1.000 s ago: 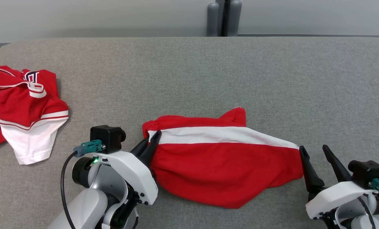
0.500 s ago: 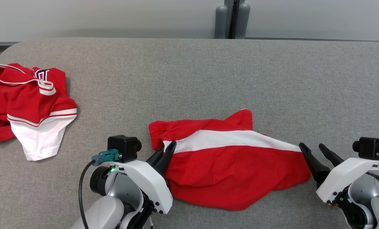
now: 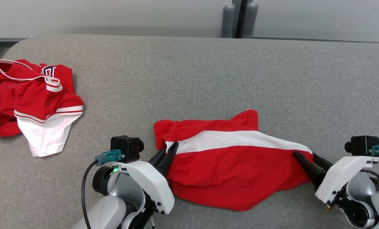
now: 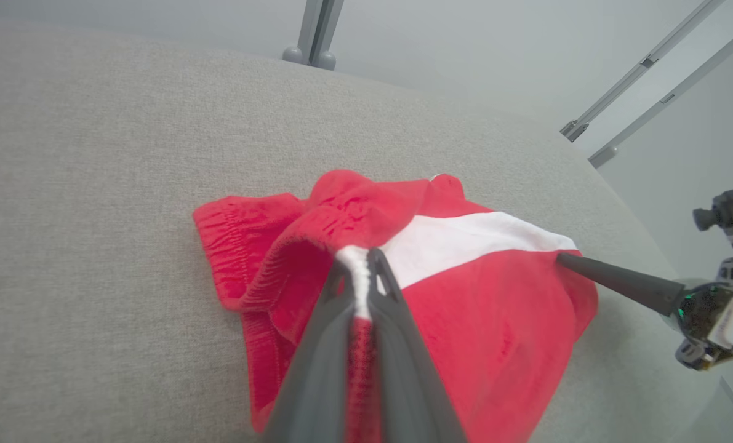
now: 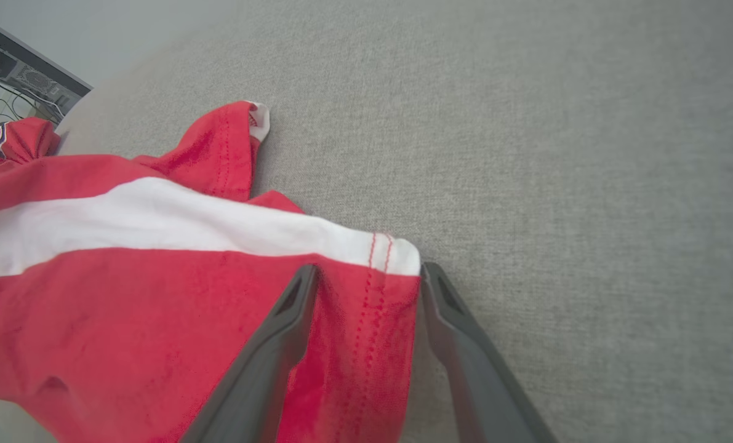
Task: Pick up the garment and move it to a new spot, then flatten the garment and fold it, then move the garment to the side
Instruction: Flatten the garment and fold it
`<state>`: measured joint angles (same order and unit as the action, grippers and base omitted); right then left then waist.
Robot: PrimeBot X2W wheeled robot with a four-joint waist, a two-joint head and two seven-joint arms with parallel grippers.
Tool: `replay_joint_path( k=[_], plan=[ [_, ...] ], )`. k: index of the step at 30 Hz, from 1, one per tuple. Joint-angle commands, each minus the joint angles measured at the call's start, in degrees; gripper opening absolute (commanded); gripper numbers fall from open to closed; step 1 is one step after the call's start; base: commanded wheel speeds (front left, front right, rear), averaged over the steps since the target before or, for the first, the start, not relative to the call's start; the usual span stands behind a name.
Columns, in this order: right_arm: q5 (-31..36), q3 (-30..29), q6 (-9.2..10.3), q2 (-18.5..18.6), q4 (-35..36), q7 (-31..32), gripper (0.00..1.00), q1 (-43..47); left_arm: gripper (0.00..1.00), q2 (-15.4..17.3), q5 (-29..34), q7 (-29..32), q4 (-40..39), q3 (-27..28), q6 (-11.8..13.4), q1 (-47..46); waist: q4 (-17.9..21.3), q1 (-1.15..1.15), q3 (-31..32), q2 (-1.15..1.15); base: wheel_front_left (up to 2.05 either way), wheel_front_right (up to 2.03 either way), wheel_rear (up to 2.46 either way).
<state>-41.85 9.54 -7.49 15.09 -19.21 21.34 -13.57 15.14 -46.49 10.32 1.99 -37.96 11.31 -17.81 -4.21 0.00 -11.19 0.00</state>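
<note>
The garment (image 3: 234, 168), red shorts with a white stripe, lies rumpled on the grey table (image 3: 208, 70) just in front of me. My left gripper (image 3: 171, 149) is shut on its left waistband edge; in the left wrist view the fingers (image 4: 341, 289) pinch the gathered red and white cloth of the garment (image 4: 501, 307). My right gripper (image 3: 304, 155) is at the right hem. In the right wrist view the right gripper (image 5: 366, 274) stands open, one finger on each side of the hem corner of the garment (image 5: 157, 295), with cloth between them.
A second red and white garment (image 3: 33, 105) lies bunched at the table's left end. Two grey posts (image 3: 240, 19) stand behind the far edge. Bare grey table stretches behind and to the right of the shorts.
The head camera has shifted. My right gripper has moved left and down from beside the hem until its fingers straddle the cloth, and they have narrowed a little. The left gripper keeps its hold.
</note>
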Motion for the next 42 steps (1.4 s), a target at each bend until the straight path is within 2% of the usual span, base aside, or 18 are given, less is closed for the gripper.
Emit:
replay_joint_path(
  k=[1,6,10,11,13,14,15,17,18,25,33,38,42],
  plan=[
    [-1.39,0.65,-0.01,0.40,-0.58,-1.16,0.87,-1.05,0.00,0.27,-0.15,-0.14,0.15,0.03,-0.26,-0.46,0.00,0.00,0.04,0.00,0.00,0.00,0.00],
    [-3.20,1.66,-0.01,0.85,-1.49,-2.54,0.90,-2.18,0.00,0.40,-0.16,0.06,-0.01,-0.14,-0.13,-0.41,-0.14,0.00,0.07,0.00,0.00,0.00,0.00],
    [-4.76,2.96,-0.01,1.32,-2.20,-3.40,0.89,-2.85,0.00,0.50,-0.19,0.16,-0.28,-0.28,-0.01,-0.48,-0.31,0.00,-0.03,0.00,0.00,0.00,0.00],
    [-5.02,3.31,-0.01,1.37,-2.41,-3.63,0.83,-3.03,0.00,0.51,-0.20,0.22,-0.33,-0.31,0.02,-0.50,-0.35,0.00,-0.05,0.00,0.00,0.00,0.00],
    [-5.61,4.24,-0.01,1.69,-2.84,-3.92,0.54,-3.44,0.00,0.56,-0.26,0.33,-0.35,-0.32,0.10,-0.57,-0.43,0.00,-0.13,0.00,0.00,0.00,0.00],
    [-5.84,4.63,-0.01,1.84,-3.02,-4.07,0.47,-3.62,0.00,0.59,-0.31,0.35,-0.35,-0.29,0.12,-0.62,-0.46,0.00,-0.17,0.00,0.00,0.00,0.00],
    [-6.11,5.02,-0.01,1.92,-3.11,-4.47,0.44,-3.81,0.00,0.61,-0.32,0.35,-0.34,-0.25,0.13,-0.66,-0.47,0.00,-0.22,0.00,0.00,0.00,0.00],
    [-6.54,5.82,-0.01,2.17,-3.26,-5.19,0.19,-4.14,0.00,0.64,-0.37,0.36,-0.34,-0.18,0.25,-0.73,-0.46,0.00,-0.35,0.00,0.00,0.00,0.00],
    [-6.85,6.19,-0.01,2.32,-3.27,-5.59,0.00,-4.35,0.00,0.66,-0.41,0.34,-0.33,-0.15,0.30,-0.75,-0.45,0.00,-0.40,0.00,0.00,0.00,0.00],
    [-8.34,8.10,-0.01,3.90,-2.46,-8.47,0.00,-5.51,0.00,0.75,-0.71,-0.40,-0.28,0.42,0.51,-0.53,-0.01,0.00,-0.45,0.00,0.00,0.00,0.00],
    [-10.61,7.01,-0.01,5.23,2.91,-12.70,0.00,-7.46,0.00,-0.20,-3.01,-2.46,-1.41,3.40,-0.20,-1.70,1.08,0.00,0.44,0.00,0.00,0.00,0.00],
    [-9.50,6.34,-0.01,5.59,5.62,-13.30,0.00,-10.60,0.00,-0.42,-5.43,-1.38,-1.58,6.22,-1.13,-6.05,1.99,0.00,1.25,0.00,0.00,0.00,0.00],
    [-7.26,6.10,-0.01,4.57,4.24,-12.19,0.00,-16.14,0.00,-0.91,-7.80,1.59,1.32,8.55,-1.92,-13.06,3.03,0.00,1.22,0.00,0.00,0.00,0.00]
  ],
)
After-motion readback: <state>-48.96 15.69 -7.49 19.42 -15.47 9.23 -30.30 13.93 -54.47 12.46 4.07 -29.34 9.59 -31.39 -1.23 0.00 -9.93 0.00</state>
